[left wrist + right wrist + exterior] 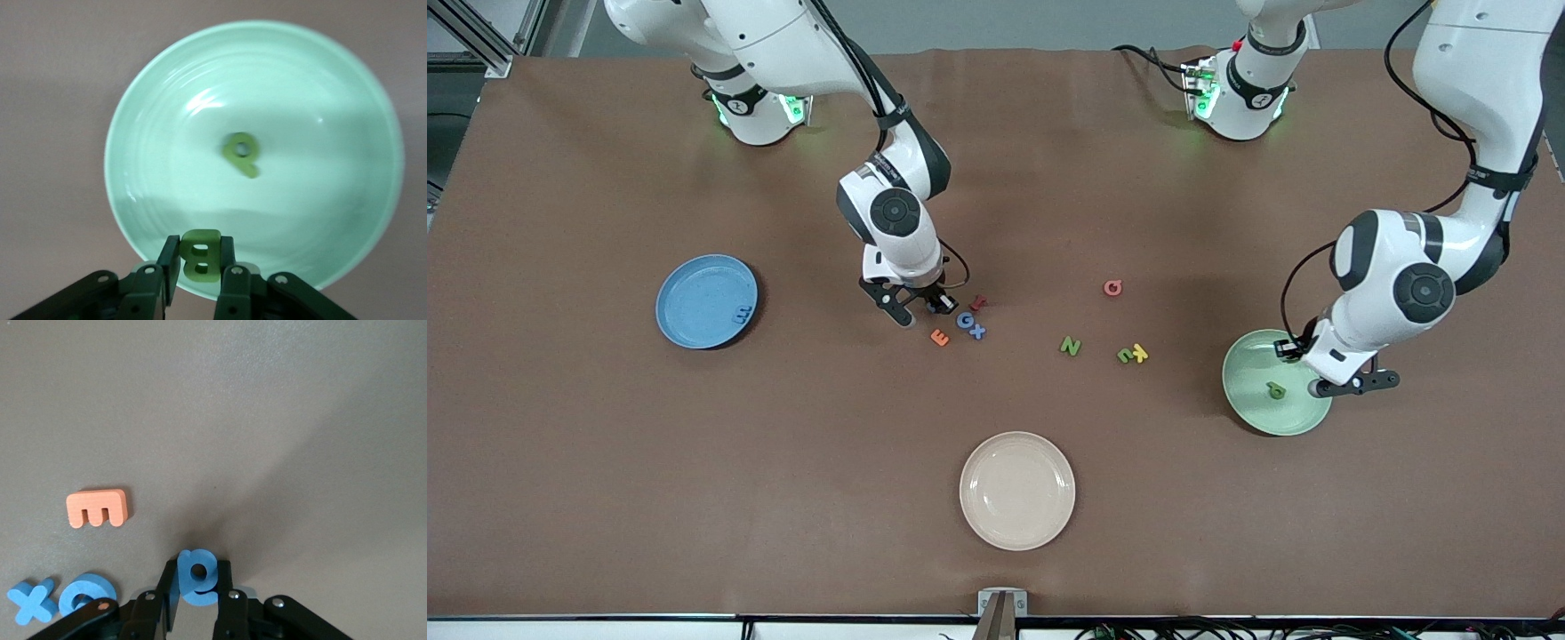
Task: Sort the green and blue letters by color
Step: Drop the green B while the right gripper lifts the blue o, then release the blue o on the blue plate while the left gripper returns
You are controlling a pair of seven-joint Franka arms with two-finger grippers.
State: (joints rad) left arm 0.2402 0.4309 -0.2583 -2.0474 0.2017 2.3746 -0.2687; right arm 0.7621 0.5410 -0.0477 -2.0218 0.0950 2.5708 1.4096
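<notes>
My right gripper is low over the table beside the letter cluster, shut on a blue letter g. Next to it lie a blue G and a blue X. A blue E lies on the blue plate. My left gripper hangs over the rim of the green plate, shut on a green B. One green letter lies in that plate. A green N and another green letter lie on the table between the arms.
An orange E and a red letter lie in the cluster by the right gripper. A pink Q and a yellow letter lie mid-table. A cream plate stands nearest the front camera.
</notes>
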